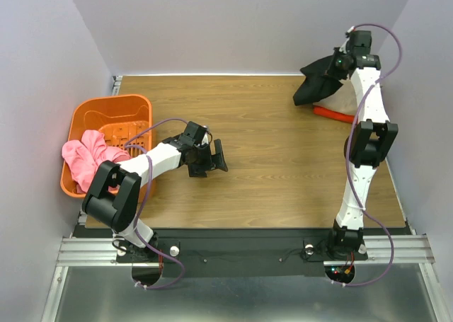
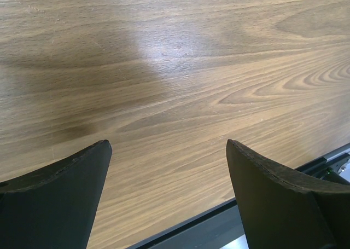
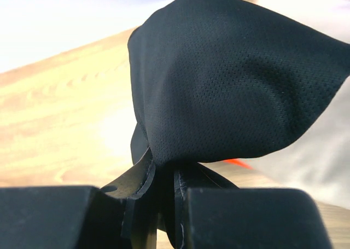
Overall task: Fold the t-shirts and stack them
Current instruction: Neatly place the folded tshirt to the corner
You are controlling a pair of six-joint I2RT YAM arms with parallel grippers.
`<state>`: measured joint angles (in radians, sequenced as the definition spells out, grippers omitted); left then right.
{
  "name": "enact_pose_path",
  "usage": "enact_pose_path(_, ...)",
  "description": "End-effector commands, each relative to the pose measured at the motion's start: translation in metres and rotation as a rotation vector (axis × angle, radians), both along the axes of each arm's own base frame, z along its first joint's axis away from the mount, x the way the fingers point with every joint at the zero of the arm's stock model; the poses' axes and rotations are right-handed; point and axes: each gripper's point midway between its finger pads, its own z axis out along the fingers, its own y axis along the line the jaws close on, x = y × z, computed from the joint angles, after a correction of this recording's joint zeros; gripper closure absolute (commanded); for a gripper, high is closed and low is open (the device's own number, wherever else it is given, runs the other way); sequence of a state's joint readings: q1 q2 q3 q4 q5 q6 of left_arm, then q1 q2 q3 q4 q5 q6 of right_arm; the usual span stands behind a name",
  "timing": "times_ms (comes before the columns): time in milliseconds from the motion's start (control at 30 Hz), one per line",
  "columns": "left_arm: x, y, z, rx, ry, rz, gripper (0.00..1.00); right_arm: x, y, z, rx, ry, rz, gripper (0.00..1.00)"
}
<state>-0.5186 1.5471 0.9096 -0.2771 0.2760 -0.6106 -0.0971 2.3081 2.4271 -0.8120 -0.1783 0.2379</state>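
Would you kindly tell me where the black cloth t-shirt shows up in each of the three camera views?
Top external: the black cloth t-shirt is at the table's far right, held up by the right gripper.
Left wrist: not in it.
Right wrist: it fills the centre, pinched in that gripper's jaws at the bottom.
Shared landmark: the wood-grain tabletop, in all three views.

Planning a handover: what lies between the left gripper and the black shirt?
Only bare table, per the top view, from left gripper to black shirt.

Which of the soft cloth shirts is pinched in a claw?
The black cloth t-shirt, pinched by the right gripper; the tan shirt and orange shirt lie unheld.
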Motion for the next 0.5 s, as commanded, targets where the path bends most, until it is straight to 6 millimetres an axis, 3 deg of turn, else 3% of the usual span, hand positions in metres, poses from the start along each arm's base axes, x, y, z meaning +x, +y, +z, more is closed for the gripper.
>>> enact_pose_path(0,0.003,0.003,0.011,-0.011,-0.035,0.011,0.02,0.011,-0.035,0.035,0.018,-0.101,-0.101,1.0)
enact_pose_path(233,0.003,0.003,0.009,-0.003,-0.022,0.01,0.02,0.013,-0.089,0.041,0.065,-0.144,-0.188,1.0)
enact_pose_path(467,0.003,0.003,0.01,0.004,-0.016,0.008,0.02,0.014,-0.115,0.005,0.006,-0.087,-0.223,1.0)
